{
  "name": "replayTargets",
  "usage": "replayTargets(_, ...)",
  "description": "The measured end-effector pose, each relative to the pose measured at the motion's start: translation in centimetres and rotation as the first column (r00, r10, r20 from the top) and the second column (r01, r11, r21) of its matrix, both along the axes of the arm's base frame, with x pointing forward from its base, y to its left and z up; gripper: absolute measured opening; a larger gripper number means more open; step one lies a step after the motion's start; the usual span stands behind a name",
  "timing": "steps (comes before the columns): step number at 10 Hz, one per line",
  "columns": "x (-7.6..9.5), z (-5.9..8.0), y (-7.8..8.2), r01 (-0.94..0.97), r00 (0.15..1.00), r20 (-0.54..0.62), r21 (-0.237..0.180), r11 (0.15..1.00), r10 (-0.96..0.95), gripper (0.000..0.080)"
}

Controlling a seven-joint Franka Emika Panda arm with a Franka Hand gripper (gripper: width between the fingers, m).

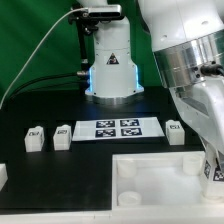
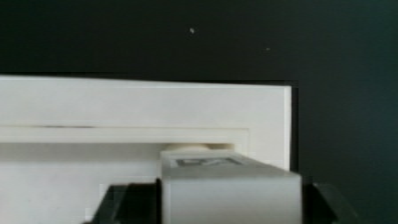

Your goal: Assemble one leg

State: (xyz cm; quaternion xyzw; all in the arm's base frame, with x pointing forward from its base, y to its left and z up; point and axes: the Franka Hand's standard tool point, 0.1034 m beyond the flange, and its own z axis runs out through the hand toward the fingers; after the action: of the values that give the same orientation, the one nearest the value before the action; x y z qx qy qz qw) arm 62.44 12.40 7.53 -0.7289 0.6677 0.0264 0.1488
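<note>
Small white blocky leg (image 2: 214, 178) bearing a black-and-white marker sits clamped in the gripper (image 2: 222, 197), jaws closed against its sides, over a corner of the large white square panel (image 2: 107, 110) on the black table (image 2: 178, 40).

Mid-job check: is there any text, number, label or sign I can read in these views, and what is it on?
No readable words or numbers in either view.
On the arm's base, a triangular sign: symbol too small to read.
On the marker board and the leg: black-and-white square patterns only, no text.
</note>
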Motion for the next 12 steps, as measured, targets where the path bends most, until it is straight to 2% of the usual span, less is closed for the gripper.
replayTargets(1,0.0,0.0,0.0,-0.054,0.998,0.014,-0.009,0.998,0.054,0.0312)
replayTargets(2,0.0,0.0,0.0,-0.061,0.998,0.015,-0.01,0.998,0.061,0.0407)
replayTargets(3,-0.1,-0.1,-0.1,-0.217,0.975,0.037,-0.048,0.975,0.219,0.0543)
replayTargets(4,-0.2,-0.1,-0.4,-0.42,0.902,0.057,-0.104,0.902,0.427,0.0616)
replayTargets(5,-0.2,-0.2,-0.4,-0.524,0.841,0.069,-0.14,0.84,0.536,0.0643)
replayTargets(7,-0.2,-0.2,-0.5,-0.645,0.743,0.084,-0.179,0.743,0.664,0.0648)
replayTargets(9,-0.2,-0.2,-0.5,-0.76,0.608,0.088,-0.224,0.61,0.789,0.0649)
replayTargets(10,0.0,0.0,-0.9,-0.902,0.329,0.022,-0.289,0.321,0.944,0.0649)
replayTargets(11,0.3,0.1,-1.1,-0.926,0.211,0.001,-0.319,0.2,0.978,0.0649)
replayTargets(12,0.3,0.0,-1.1,-0.924,0.226,0.004,-0.317,0.215,0.974,0.0649)
